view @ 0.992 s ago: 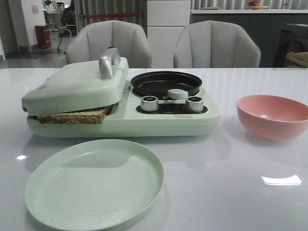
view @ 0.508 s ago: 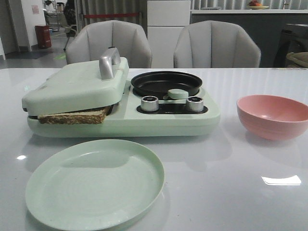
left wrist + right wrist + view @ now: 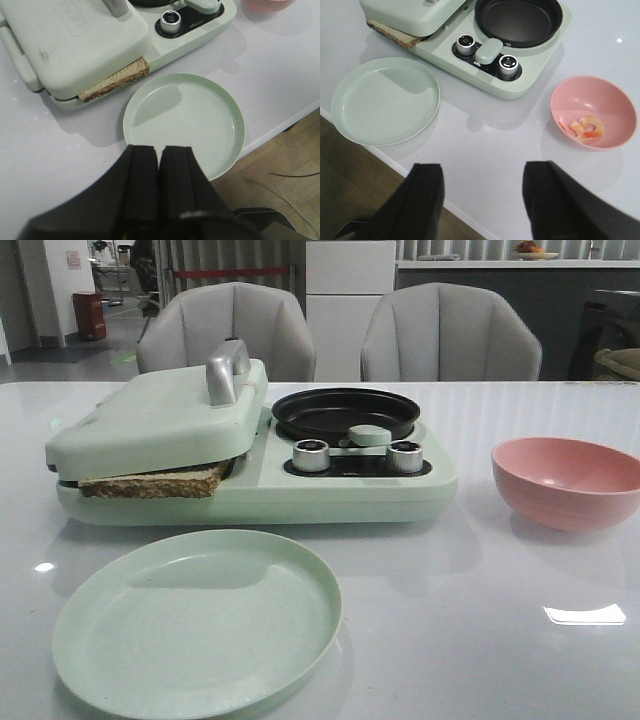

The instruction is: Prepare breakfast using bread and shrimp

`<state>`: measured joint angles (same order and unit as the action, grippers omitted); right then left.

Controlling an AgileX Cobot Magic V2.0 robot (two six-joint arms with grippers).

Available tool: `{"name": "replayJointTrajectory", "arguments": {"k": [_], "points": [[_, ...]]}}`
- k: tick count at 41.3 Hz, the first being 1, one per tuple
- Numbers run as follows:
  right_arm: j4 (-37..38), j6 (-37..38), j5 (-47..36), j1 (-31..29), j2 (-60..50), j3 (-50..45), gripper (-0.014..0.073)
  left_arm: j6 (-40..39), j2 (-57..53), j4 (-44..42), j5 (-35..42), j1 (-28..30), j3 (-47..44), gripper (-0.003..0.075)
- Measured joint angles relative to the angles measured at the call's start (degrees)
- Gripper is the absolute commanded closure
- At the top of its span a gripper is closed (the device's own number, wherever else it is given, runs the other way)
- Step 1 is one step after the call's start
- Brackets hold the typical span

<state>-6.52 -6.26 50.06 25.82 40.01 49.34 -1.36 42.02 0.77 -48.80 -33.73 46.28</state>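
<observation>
Tan bread (image 3: 152,483) with a dark crust sticks out from under the shut lid of the pale green breakfast maker (image 3: 330,495); its edge also shows in the wrist views (image 3: 117,82) (image 3: 392,34). A few pink-orange shrimp (image 3: 585,127) lie in the pink bowl (image 3: 615,107) to the right of the appliance. My left gripper (image 3: 159,150) is shut and empty, held above the near edge of the green plate (image 3: 210,115). Over the table's front edge my right gripper (image 3: 482,170) stands open with nothing between its fingers. Neither gripper shows in the front view.
The green plate (image 3: 200,620) lies in front of the appliance. A black round pan (image 3: 345,412) sits in its right half, with two silver knobs (image 3: 310,454) in front. The pink bowl (image 3: 565,480) stands at the right. Two grey chairs (image 3: 450,335) stand behind the table.
</observation>
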Motion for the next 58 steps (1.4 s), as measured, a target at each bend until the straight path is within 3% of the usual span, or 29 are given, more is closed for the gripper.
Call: {"name": "replayJointTrajectory", "arguments": {"k": [18,32,45,58], "points": [[4.0,3.9,0.4,-1.8,5.7,0.0,0.0123,-0.4,-1.0,-1.4,3.7,0.0,-1.5,0.0619],[5.9,6.7,-0.6,-19.8,16.0,0.0,0.0123,-0.5,-0.8,-2.2,3.8,0.0,-1.5,0.0619],[-6.9,-6.7,-0.4,-34.0,29.6,4.6,0.0123,-0.7,-0.8,-2.2,3.9,0.0,-1.5,0.0619],[-11.0,-12.7,-3.8,-35.0,45.6,14.6,0.0123,-0.7,-0.8,-2.2,3.9,0.0,-1.5,0.0619]]}}
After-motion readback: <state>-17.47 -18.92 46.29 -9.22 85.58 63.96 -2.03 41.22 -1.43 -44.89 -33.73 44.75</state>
